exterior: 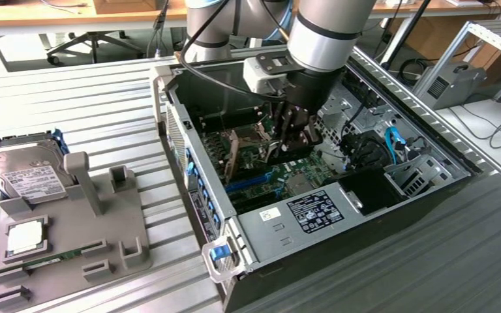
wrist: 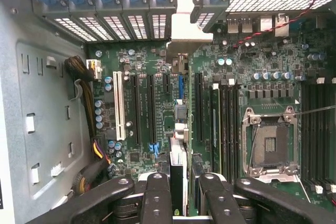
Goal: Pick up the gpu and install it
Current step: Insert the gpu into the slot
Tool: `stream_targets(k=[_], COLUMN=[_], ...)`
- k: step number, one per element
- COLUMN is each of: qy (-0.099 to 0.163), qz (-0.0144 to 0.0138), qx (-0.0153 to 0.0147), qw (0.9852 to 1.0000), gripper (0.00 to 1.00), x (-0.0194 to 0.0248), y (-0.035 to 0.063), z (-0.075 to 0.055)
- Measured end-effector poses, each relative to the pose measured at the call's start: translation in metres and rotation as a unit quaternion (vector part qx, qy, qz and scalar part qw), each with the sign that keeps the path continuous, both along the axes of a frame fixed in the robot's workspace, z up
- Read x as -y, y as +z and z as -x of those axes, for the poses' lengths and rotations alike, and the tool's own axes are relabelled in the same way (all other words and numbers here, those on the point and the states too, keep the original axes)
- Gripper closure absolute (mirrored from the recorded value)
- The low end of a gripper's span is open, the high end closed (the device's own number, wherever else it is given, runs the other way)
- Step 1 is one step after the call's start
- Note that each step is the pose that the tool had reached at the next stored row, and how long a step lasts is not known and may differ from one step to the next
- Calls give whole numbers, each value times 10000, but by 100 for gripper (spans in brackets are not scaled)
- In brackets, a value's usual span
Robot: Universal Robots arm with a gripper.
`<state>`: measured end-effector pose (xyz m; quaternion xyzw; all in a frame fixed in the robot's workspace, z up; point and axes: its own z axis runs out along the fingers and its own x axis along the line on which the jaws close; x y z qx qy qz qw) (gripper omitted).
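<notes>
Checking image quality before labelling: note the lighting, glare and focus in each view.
Exterior view: even daylight, bright glare at the top edge, case interior darker, tool sharp. Wrist view: motherboard evenly lit and in focus, gpu seen edge-on with its bracket washed out, near fingers soft and dark.

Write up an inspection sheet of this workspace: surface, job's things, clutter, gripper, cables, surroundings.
Surface: slatted metal table, carrying an open computer case and a grey holder.
Job's things: gpu edge-on between the fingers, inside the case over the motherboard; whether it is seated cannot be told.
Clutter: hard drive, processor chip and memory stick on the holder.
Gripper: gripper closed on the gpu.
Cables: black cable along the arm; blue cable in the case.
Surroundings: wooden desk, chair base.
</notes>
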<state>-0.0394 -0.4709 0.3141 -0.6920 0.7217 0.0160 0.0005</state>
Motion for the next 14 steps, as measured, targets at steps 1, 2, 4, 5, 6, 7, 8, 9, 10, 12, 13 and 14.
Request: stream_targets(k=[1, 2, 4, 5, 6, 7, 8, 9, 10, 12, 13, 14], qy=[0, 0, 0, 0, 0, 0, 0, 0, 0, 0, 0, 0], qz=[0, 0, 0, 0, 0, 0, 0, 0, 0, 0, 0, 0], qx=[0, 0, 0, 0, 0, 0, 0, 0, 0, 0, 0, 0], qw=[10000, 10000, 10000, 10000, 10000, 10000, 10000, 10000, 10000, 10000, 10000, 10000], gripper=[74, 74, 74, 74, 74, 74, 74, 74, 74, 74, 74, 74], x=[1, 1, 5, 6, 6, 7, 8, 14, 19, 20, 22, 22], y=[0, 0, -1, -1, -1, -1, -1, -2, -2, -2, -3, -3], z=[2, 4, 12, 13, 14, 16, 17, 24, 29, 32, 34, 36])
